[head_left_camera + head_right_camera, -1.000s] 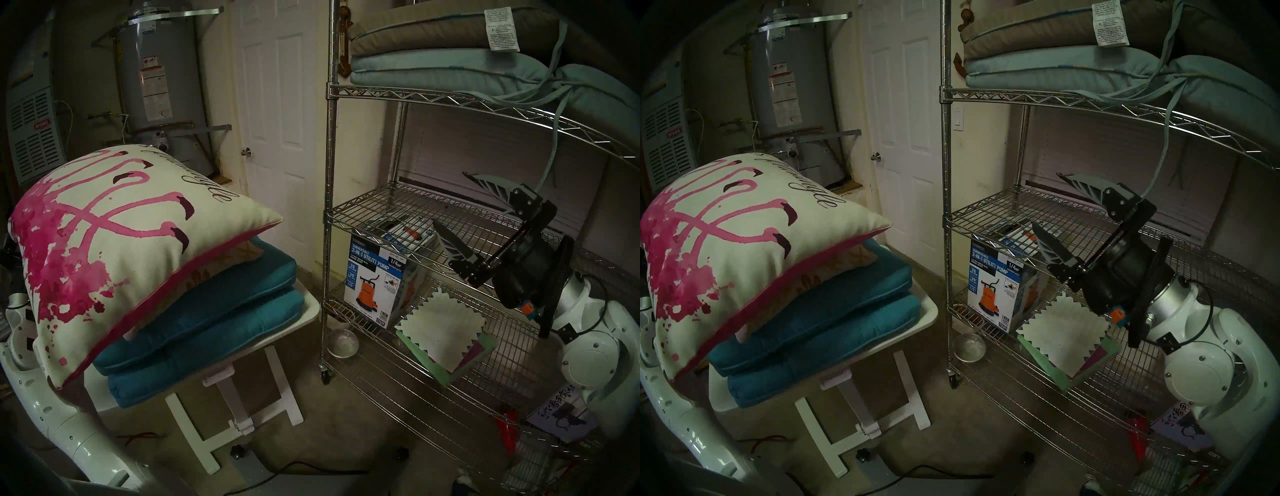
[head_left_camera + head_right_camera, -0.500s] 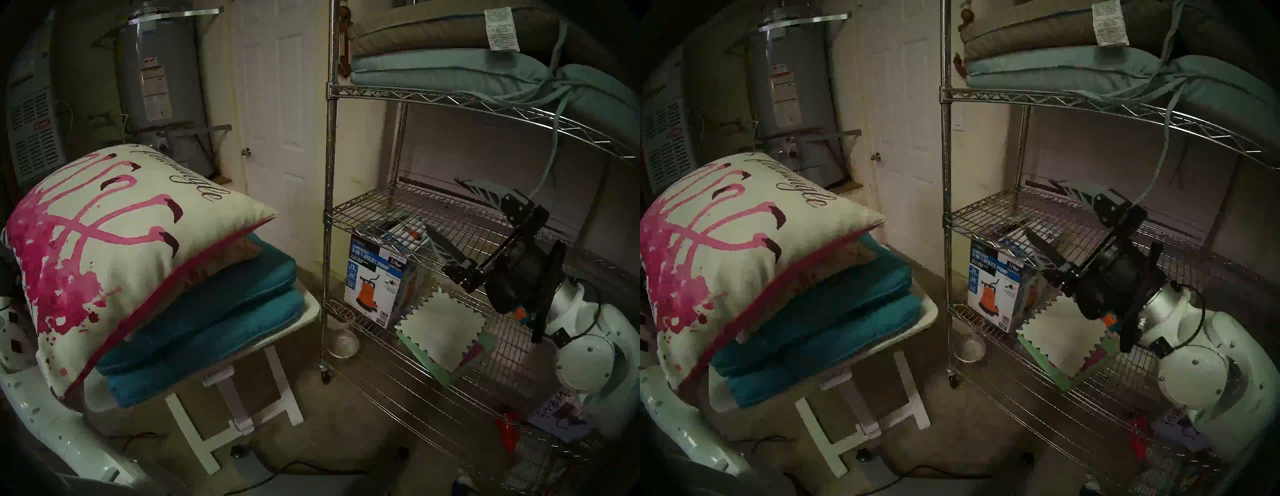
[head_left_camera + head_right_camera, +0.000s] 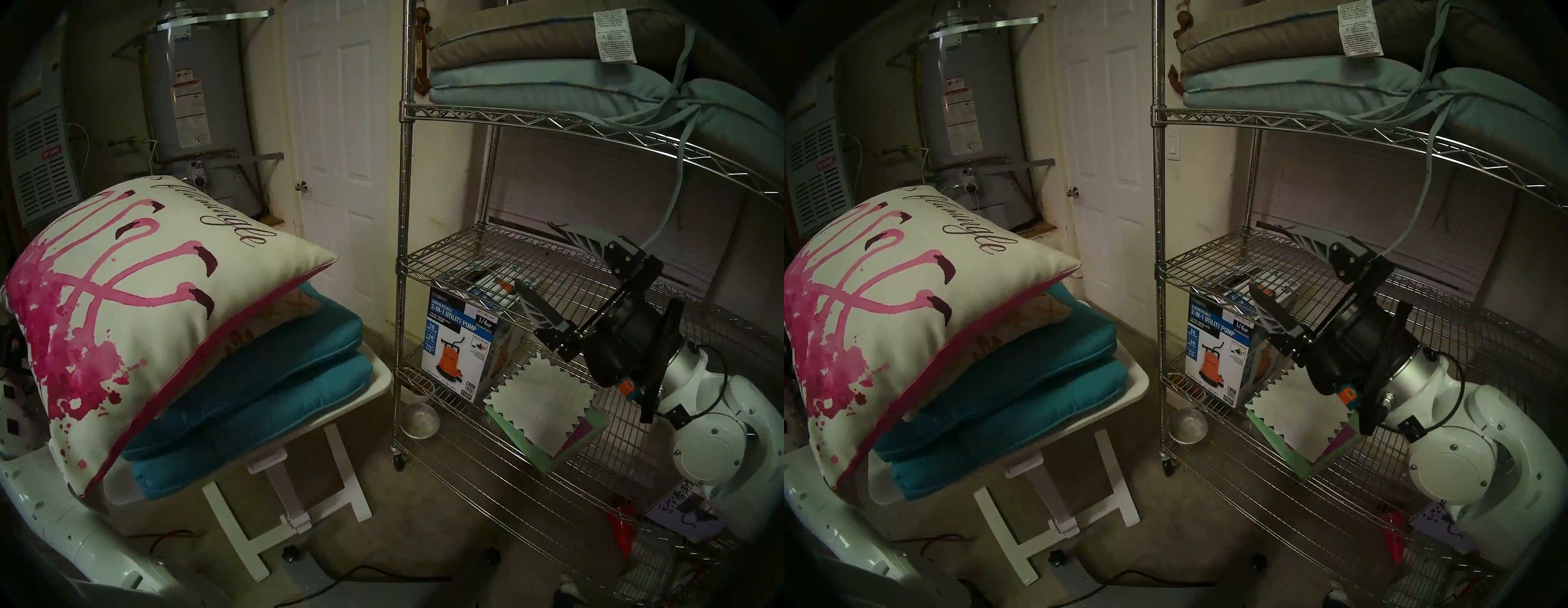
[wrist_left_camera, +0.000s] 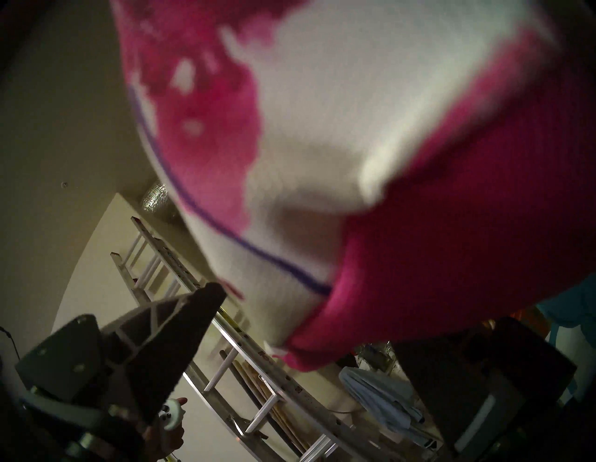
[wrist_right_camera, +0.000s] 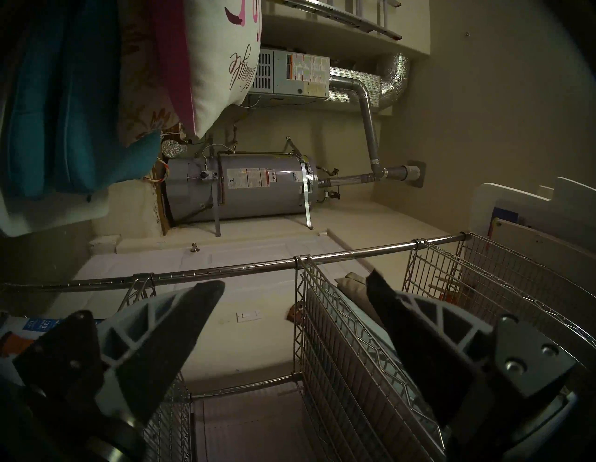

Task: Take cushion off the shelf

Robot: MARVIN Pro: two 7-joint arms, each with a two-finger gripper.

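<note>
grey-black ribbed fingers of the right gripper (image 3: 551, 263) stand wide apart w/ nothing between them, poised at the front of the chrome wire shelf (image 3: 403, 263), around its middle tier; one finger over the grid, the other lower, in front of that tier's edge. right wrist view, turned on its side, shows both fingers (image 5: 167, 335) spread, shelf posts & grid beyond.

left gripper (image 4: 300, 348): fingers apart, one bare dark finger (image 4: 167, 338) clear of the cloth; the other is a dark blur at the far corner, close to the pillow's pink edge – can't tell if it touches.

flamingo pillow (image 3: 140, 305), cream w/ pink print & pink back, lies tilted on top of the pile on the white folding table (image 3: 382, 378), off the shelf & to its left. under it a floral cushion (image 3: 271, 318), then two teal cushions (image 3: 271, 382).

on the shelf's upper tier a brown cushion (image 3: 509, 40) sits on a pale blue cushion (image 3: 530, 83), ties hanging down. lower tier: utility pump box (image 3: 460, 344) & a white zigzag-edged sheet (image 3: 543, 407). metal bowl (image 3: 420, 420) on the floor under the rack. water heater (image 3: 195, 102) & white door (image 3: 339, 140) behind.
</note>
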